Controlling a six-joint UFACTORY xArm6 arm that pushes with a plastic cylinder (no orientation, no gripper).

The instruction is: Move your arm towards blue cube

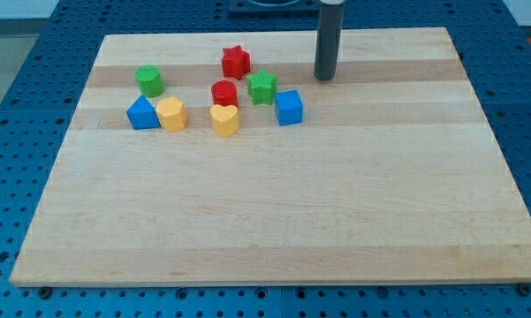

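The blue cube (289, 107) sits on the wooden board in the upper middle of the view. My tip (325, 77) touches the board up and to the right of the blue cube, a short gap away. A green star (262, 87) lies just left of the cube and up. A red cylinder (223, 93) and a yellow heart (224, 119) lie further left.
A red star (236, 61) lies near the view's top. A green cylinder (148, 80), a blue triangular block (142, 113) and a yellow hexagonal block (171, 114) group at the left. The wooden board (274, 212) rests on a blue perforated table.
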